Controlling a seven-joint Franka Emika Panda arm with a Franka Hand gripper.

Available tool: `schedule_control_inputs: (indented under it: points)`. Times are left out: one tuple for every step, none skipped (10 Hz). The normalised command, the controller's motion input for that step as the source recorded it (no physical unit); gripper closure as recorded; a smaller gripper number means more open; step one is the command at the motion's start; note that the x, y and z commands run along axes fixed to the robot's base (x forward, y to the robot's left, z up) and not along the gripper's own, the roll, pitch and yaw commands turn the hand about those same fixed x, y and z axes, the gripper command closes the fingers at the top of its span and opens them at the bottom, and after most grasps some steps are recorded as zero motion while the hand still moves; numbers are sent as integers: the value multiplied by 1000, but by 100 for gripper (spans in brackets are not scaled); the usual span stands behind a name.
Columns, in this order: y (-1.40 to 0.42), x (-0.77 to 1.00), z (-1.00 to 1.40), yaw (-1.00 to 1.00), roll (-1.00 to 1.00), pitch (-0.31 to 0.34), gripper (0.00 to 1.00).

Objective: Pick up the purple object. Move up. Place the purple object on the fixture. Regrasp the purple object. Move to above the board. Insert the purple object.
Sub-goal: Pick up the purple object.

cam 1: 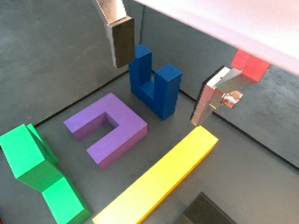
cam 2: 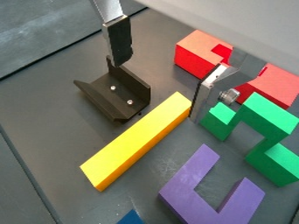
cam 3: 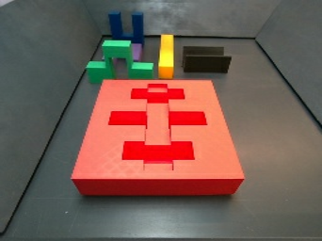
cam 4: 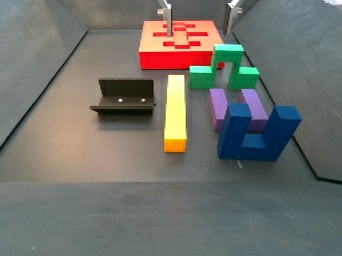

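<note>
The purple object [cam 1: 107, 129] lies flat on the dark floor, its two prongs level, between the yellow bar [cam 1: 163, 182] and a green block [cam 1: 38, 168]; it also shows as the purple object [cam 2: 212, 188] and the purple object [cam 4: 221, 106]. The fixture [cam 2: 114, 94] stands on the other side of the yellow bar, also seen as the fixture [cam 4: 123, 97]. The red board [cam 3: 157, 127] fills the middle of the floor. My gripper [cam 1: 160, 92] hangs open and high above the pieces, holding nothing; only its fingertips [cam 4: 166, 9] show at the frame's upper edge.
A blue two-pronged block [cam 4: 257, 130] stands upright beside the purple object. A green arch block [cam 4: 223, 65] sits between the purple object and the board [cam 4: 181, 42]. The yellow bar [cam 4: 175, 110] lies between fixture and purple object. Grey walls enclose the floor.
</note>
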Motion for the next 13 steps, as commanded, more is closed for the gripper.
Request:
schedule_control_inputs:
  points:
    - [-11, 0, -51, 0, 0, 0, 0]
    - [-114, 0, -71, 0, 0, 0, 0]
    - [0, 0, 0, 0, -9, 0, 0]
    - [-254, 0, -260, 0, -109, -47, 0]
    - [-489, 151, -303, 0, -37, 0, 0]
    - [-660, 57, -317, 0, 0, 0, 0]
    - [-549, 0, -397, 0, 0, -7, 0]
    - [-49, -251, -314, 0, 0, -91, 0]
    - [0, -397, -440, -6, -91, -131, 0]
    - [0, -374, -574, 0, -79, -154, 0]
    - [-154, -297, -649, 0, -19, -186, 0]
    - [-217, -91, -609, 0, 0, -179, 0]
    - [-34, -83, -534, 0, 0, -147, 0]
